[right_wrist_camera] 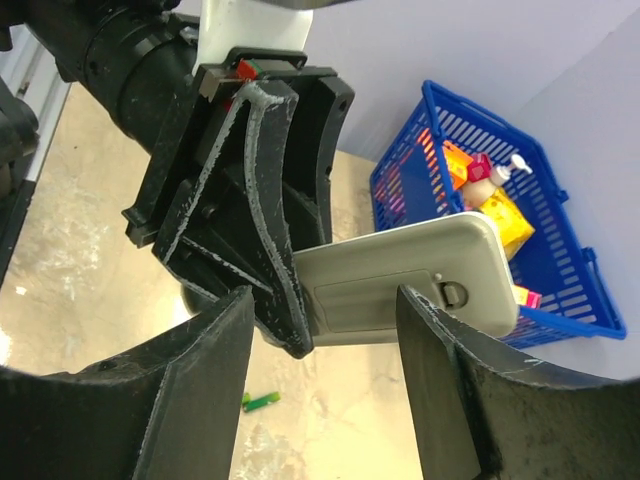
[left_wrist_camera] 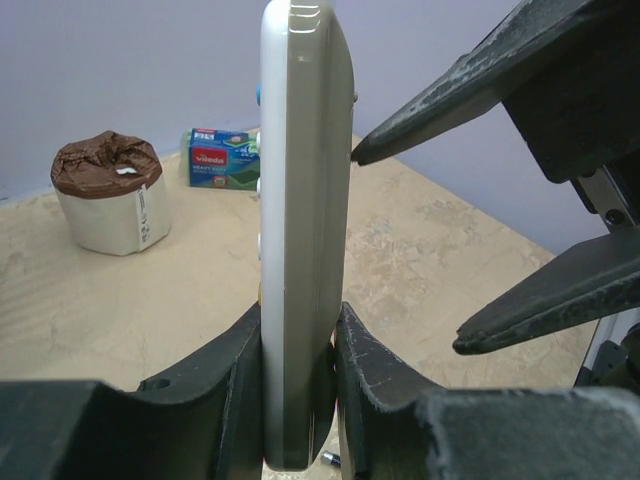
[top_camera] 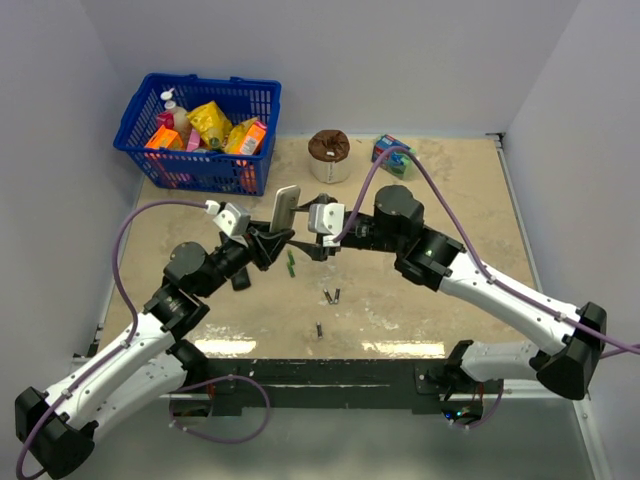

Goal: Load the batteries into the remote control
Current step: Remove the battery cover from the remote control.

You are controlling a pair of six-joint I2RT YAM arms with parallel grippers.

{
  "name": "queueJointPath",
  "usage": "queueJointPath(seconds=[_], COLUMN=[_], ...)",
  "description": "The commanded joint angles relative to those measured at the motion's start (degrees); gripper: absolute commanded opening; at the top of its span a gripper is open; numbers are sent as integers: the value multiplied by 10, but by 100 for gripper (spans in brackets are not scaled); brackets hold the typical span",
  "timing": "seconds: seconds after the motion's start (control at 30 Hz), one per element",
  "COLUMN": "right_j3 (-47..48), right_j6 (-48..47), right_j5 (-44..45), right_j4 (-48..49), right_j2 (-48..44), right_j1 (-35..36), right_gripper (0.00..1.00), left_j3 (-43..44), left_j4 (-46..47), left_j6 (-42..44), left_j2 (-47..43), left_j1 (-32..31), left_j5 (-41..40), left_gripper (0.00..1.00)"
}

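Three batteries [top_camera: 332, 295] lie loose on the desk, toward the middle of the near edge: one alone, and a pair side by side just beyond it. Two green batteries lie further in, slightly left. Above mid-desk the left gripper [left_wrist_camera: 300, 320] is clamped on the lower end of the remote control [left_wrist_camera: 305, 200], which stands upright, clear of the surface. The right gripper [right_wrist_camera: 325, 300] is spread wide, facing the remote's grey back and holding nothing. A blue basket [top_camera: 200, 170] occupies the far left corner.

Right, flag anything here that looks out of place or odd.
Nothing spilled or damaged. The batteries lie loose and scattered, two together and one apart; two small green ones lie near them. The remote control is held on end in the left gripper.
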Motion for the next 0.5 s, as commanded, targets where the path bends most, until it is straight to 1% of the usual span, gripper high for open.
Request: queueJointPath(seconds=[0.0, 0.2, 0.47], right_j3=[25, 15, 18], right_j6=[-22, -27, -28], right_j5=[14, 49, 40], right_j4=[39, 58, 52], right_j2=[-24, -31, -15], right_j1=[1, 1, 1], right_gripper=[63, 65, 65], left_j3=[26, 30, 33], left_j4=[13, 12, 13], left_j6=[-11, -12, -11], left_j2=[-5, -3, -2], left_j1=[0, 1, 1], left_j5=[13, 12, 15], left_gripper=[0, 0, 0])
